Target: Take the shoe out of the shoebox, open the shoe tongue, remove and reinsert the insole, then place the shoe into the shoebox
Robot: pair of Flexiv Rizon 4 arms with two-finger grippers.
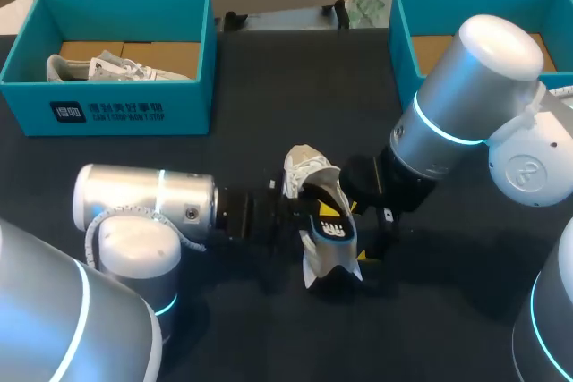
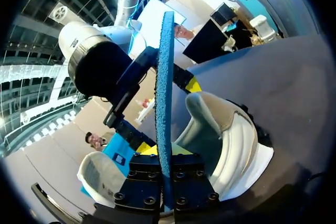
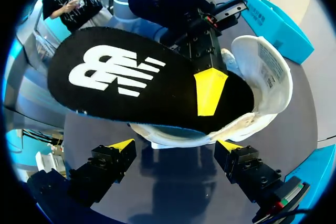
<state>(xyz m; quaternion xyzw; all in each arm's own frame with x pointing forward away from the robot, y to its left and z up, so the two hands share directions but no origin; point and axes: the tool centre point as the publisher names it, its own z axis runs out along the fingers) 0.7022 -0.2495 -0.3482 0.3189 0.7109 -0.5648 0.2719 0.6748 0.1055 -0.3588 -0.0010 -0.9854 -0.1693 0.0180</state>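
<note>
Two robot arms meet at the middle of a dark tabletop [image 1: 251,87], working on a white and silver shoe [image 1: 324,261]. The shoe is out of its box and appears tipped up on the tabletop, with its laced front towards the far side and its opening turned to the right arm. The left gripper [image 2: 165,182] comes in low from the left with its fingers pressed together on the black insole [image 3: 131,77], pinching it through its thickness. One yellow fingertip [image 3: 210,90] lies on the insole's printed top face. The insole sits partway in the shoe's mouth, with one end pointing towards the toe and the logo end sticking out over the heel. This looks like the remove-and-reinsert step, though whether the insole is going out or in cannot be told. Such a flat pinch probably suits sliding the insole along the length of the shoe. The right gripper [image 3: 176,148] sits low at the shoe's right side, its fingers spread wide, both on that side of the shoe. They are close to it, but whether they touch is unclear. That position likely braces the shoe so it neither slides nor topples while the insole moves. The left shoebox [image 1: 116,114], teal and at the far left, holds another pale shoe [image 1: 116,67]. The right shoebox [image 1: 403,42] stands at the far right, and both are well apart from the work.
</note>
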